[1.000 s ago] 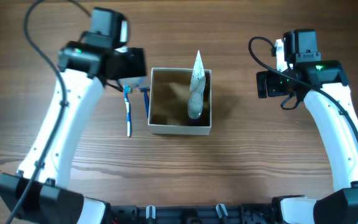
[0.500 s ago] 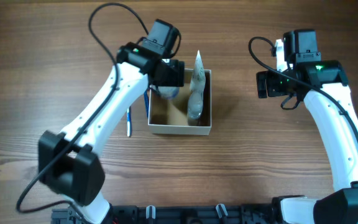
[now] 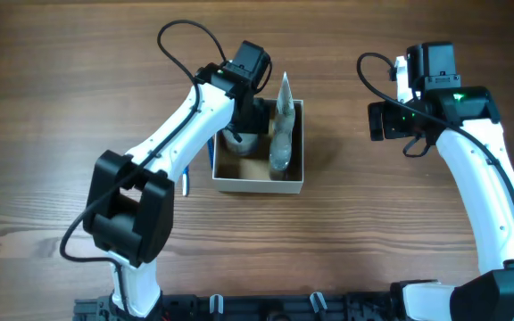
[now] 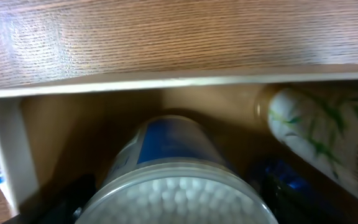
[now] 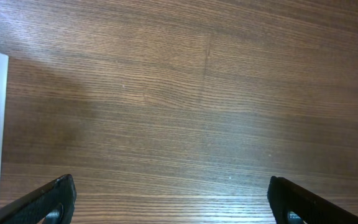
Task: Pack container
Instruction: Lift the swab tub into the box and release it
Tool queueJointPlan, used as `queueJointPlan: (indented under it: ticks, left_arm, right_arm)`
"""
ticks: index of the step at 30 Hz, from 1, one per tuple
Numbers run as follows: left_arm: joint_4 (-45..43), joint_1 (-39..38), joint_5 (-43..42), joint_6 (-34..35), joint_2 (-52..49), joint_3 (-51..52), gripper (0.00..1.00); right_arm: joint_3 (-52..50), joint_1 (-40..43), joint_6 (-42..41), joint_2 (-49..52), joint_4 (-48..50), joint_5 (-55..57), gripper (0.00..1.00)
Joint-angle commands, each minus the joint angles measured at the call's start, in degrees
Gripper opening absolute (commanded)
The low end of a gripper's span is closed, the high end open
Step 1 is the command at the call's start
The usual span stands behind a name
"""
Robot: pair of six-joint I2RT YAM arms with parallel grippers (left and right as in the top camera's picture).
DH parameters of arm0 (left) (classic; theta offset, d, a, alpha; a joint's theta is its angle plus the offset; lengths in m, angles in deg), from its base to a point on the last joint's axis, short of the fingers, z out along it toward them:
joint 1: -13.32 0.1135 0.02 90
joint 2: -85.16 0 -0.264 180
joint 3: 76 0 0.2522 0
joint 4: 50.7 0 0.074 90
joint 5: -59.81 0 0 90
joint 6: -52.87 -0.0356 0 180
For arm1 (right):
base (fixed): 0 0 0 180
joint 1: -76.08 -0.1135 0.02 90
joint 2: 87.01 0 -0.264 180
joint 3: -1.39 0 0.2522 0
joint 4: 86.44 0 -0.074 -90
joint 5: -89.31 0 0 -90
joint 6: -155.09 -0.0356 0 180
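The left fingers [image 4: 55, 205] grasp a swab jar [image 4: 173, 155], its clear end toward the wrist camera, low inside the container [image 4: 166, 82], which sits mid-surface between the arms. We judge placement to be the step in hand. The jar should go down onto the brown floor in the free left half, clear of the leaf-printed tube [image 4: 328, 134] just beside it, and be let go only once it rests.

The right fingers [image 5: 48, 199] are spread wide and hold nothing, above bare wood-grain surface [image 5: 197, 93]. A blue toothbrush [image 3: 185, 178] lies outside the container's left wall. No room beyond the surface shows.
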Motion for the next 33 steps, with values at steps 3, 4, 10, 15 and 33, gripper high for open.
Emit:
queueJointPlan:
  ticks: [3, 4, 10, 15, 33]
  left_arm:
    - [-1.9, -0.2, 0.7, 0.9, -0.6, -0.3, 0.74]
    - [-2.0, -0.3, -0.1, 0.9, -0.6, -0.3, 0.73]
    - [-3.2, -1.6, -2.1, 0.9, -0.6, -0.3, 0.74]
    - [-3.5, -2.1, -2.1, 0.7, -0.6, -0.3, 0.78]
    - [-1.6, -2.0, -1.2, 0.7, 1.6, -0.6, 0.99]
  right_arm:
    - [0.3, 0.3, 0.5, 0.5, 0.2, 1.0, 1.0]
    - [0.3, 0.3, 0.5, 0.5, 0.2, 1.0, 1.0]
    - [0.3, 0.3, 0.5, 0.5, 0.2, 1.0, 1.0]
    - [0.3, 0.3, 0.5, 0.5, 0.2, 1.0, 1.0]
    - [0.3, 0.3, 0.5, 0.5, 0.2, 1.0, 1.0]
